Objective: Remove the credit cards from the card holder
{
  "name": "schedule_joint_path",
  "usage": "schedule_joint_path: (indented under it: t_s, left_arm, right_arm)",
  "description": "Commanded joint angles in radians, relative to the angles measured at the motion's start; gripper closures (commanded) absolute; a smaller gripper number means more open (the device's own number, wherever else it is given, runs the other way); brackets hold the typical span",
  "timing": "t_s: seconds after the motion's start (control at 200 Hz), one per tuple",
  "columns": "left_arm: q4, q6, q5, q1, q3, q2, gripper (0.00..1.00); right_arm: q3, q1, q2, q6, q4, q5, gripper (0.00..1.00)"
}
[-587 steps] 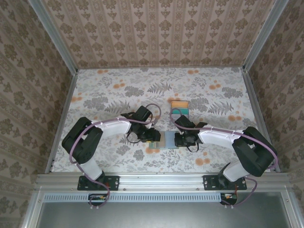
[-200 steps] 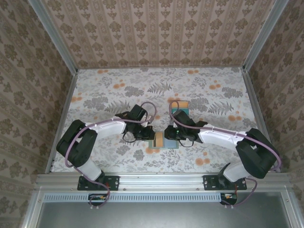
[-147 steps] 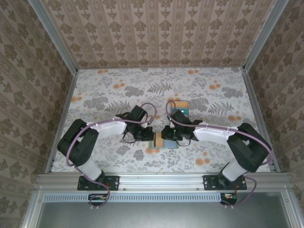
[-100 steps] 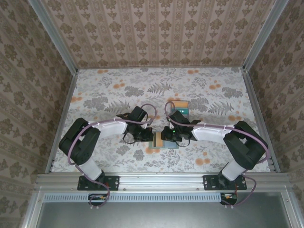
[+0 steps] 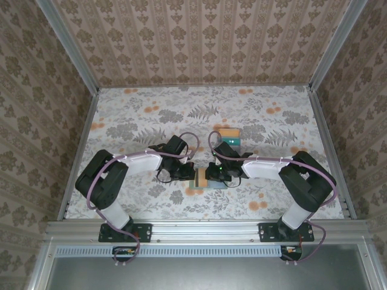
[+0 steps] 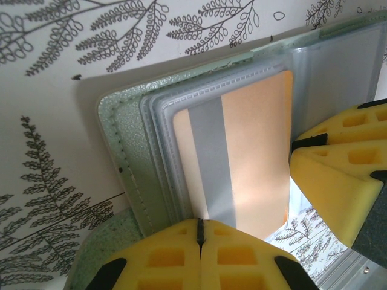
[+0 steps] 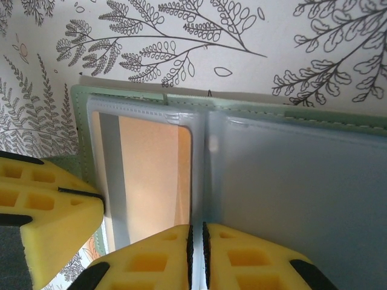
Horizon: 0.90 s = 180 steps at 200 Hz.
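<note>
The sage-green card holder (image 5: 213, 179) lies open on the table between my two grippers. Its left clear sleeve (image 7: 145, 175) holds an orange credit card (image 6: 254, 157) with a grey stripe. The right page (image 7: 302, 181) is grey-blue. My left gripper (image 6: 199, 225) is shut, its tips resting on the near edge of that sleeve and card; I see nothing pinched between them. My right gripper (image 7: 198, 232) is slightly open at the pale sleeve fold at the holder's centre. The two grippers stand close together (image 5: 192, 175) (image 5: 211, 174). An orange-and-teal stack of cards (image 5: 230, 137) lies farther back.
The table (image 5: 139, 115) has a floral fern print and patterned walls on three sides. The right gripper's yellow fingers (image 6: 341, 181) crowd the left wrist view. The left gripper's finger (image 7: 42, 211) sits just left of the holder in the right wrist view.
My right gripper has slid left across the open holder, from its right edge to its centre, close to the left gripper. The left gripper has stayed on the holder's left part.
</note>
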Motion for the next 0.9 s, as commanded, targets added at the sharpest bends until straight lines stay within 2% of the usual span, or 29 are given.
schedule_joint_path:
  t_s: [0.0, 0.74, 0.81, 0.895]
  left_arm:
    - [-0.020, 0.001, -0.023, -0.011, -0.017, 0.035, 0.95]
    - [-0.006, -0.004, -0.013, -0.033, -0.013, 0.045, 0.99]
    - [-0.006, -0.003, -0.013, -0.035, -0.010, 0.048, 0.99]
    - [-0.008, -0.004, -0.014, -0.037, -0.009, 0.050, 1.00]
  right_arm:
    - [0.019, -0.001, 0.022, 0.016, -0.009, -0.037, 0.83]
    - [-0.007, -0.008, 0.048, 0.055, 0.111, -0.135, 0.82]
    - [-0.016, -0.011, 0.046, 0.066, 0.135, -0.147, 0.84]
    - [-0.019, -0.013, 0.042, 0.066, 0.135, -0.149, 0.91]
